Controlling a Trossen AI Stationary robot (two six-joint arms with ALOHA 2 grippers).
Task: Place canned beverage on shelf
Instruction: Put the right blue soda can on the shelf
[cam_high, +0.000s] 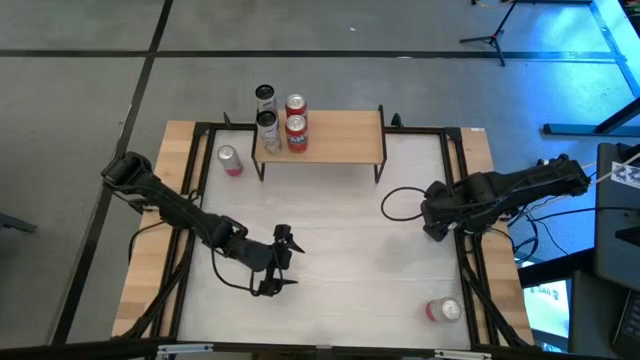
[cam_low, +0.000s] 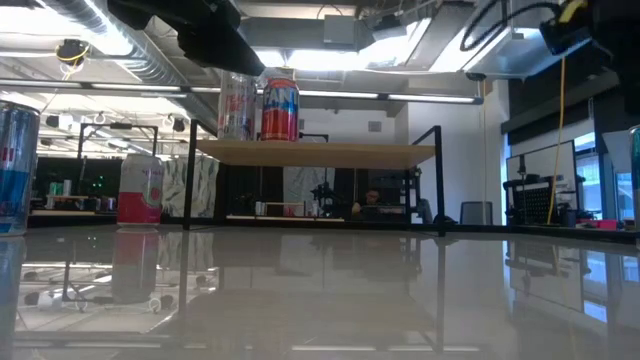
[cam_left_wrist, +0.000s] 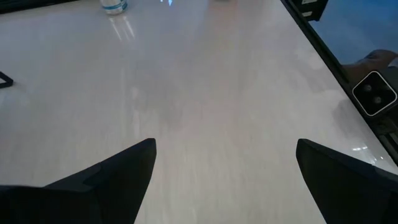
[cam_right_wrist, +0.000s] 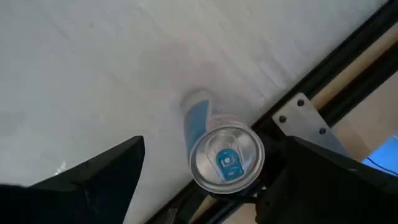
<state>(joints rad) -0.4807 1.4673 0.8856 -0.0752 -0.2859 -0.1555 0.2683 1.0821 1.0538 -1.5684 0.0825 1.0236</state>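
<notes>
The shelf (cam_high: 335, 140) (cam_low: 315, 152), a light wooden board on thin black legs, stands at the table's far middle. Several silver and red cans (cam_high: 282, 118) (cam_low: 262, 106) stand on its left end. A silver-blue can (cam_right_wrist: 225, 158) stands upright on the table beside the black frame rail at the right edge. My right gripper (cam_high: 437, 215) (cam_right_wrist: 216, 144) points down over it, open, with a finger on each side and above its top. My left gripper (cam_high: 284, 262) (cam_left_wrist: 225, 144) hangs open over bare tabletop at the near left.
A pink can (cam_high: 230, 160) (cam_low: 140, 190) stands on the table left of the shelf. A red can (cam_high: 443, 310) stands near the near right corner. A blue-silver can (cam_low: 15, 170) shows close at the low view's left edge. A black cable loop (cam_high: 400, 200) hangs in the air mid-right.
</notes>
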